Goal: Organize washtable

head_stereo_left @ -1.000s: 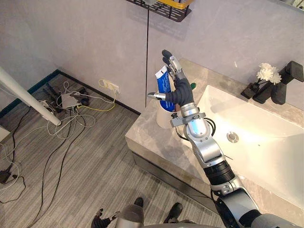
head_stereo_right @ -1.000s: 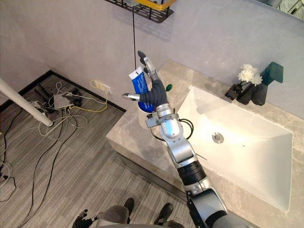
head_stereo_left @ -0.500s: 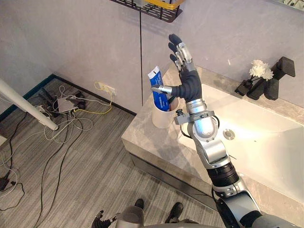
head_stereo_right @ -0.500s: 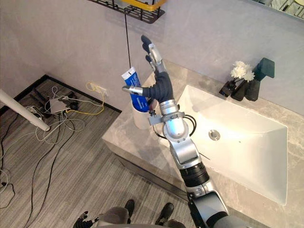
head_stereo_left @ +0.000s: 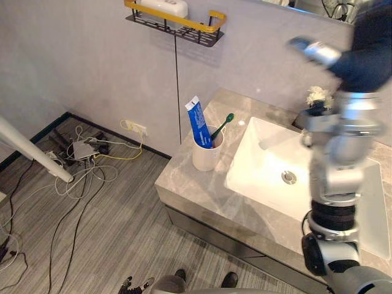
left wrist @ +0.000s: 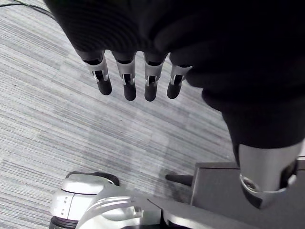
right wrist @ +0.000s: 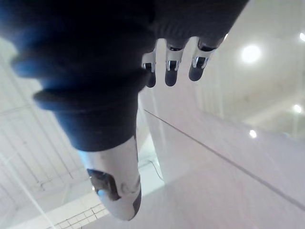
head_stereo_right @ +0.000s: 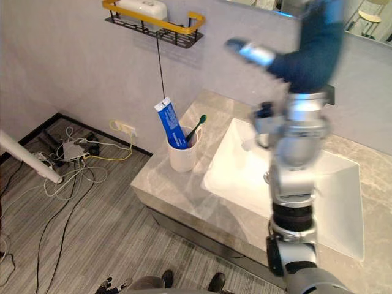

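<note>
With left hand [left wrist: 125, 78] and right hand [head_stereo_left: 364, 58] straight-fingered and empty, the white cylindrical cup [head_stereo_left: 205, 160], 9 o'clock of the white basin [head_stereo_left: 263, 177], looks light, slick, top-heavy: wrap its mid-wall.

Countertop [head_stereo_left: 196, 184]: grey veined stone, smooth, low sheen. Sink [head_stereo_left: 251, 160]: white, glossy, looked ceramic. Cup [head_stereo_left: 205, 160]: white, smooth, matt; ceramic or plastic, couldn't tell at that range. Toothpaste tube [head_stereo_left: 198, 122]: blue plastic, slight gloss. Toothbrush [head_stereo_left: 222, 125]: green plastic, smooth. Wall shelf [head_stereo_left: 196, 35]: black wire metal, matt, with a yellow coated front rail. Wall [head_stereo_left: 92, 61]: grey panels, flat, matt. Floor [head_stereo_left: 110, 226]: grey wood-grain planks, matt, lightly textured. Right hand [head_stereo_right: 309, 58]: dark ribbed cover, matt, looked rubbery. Left hand [left wrist: 125, 78]: same dark ribbed cover; fingers were silver metal with a satin finish and dark matt tips.
</note>
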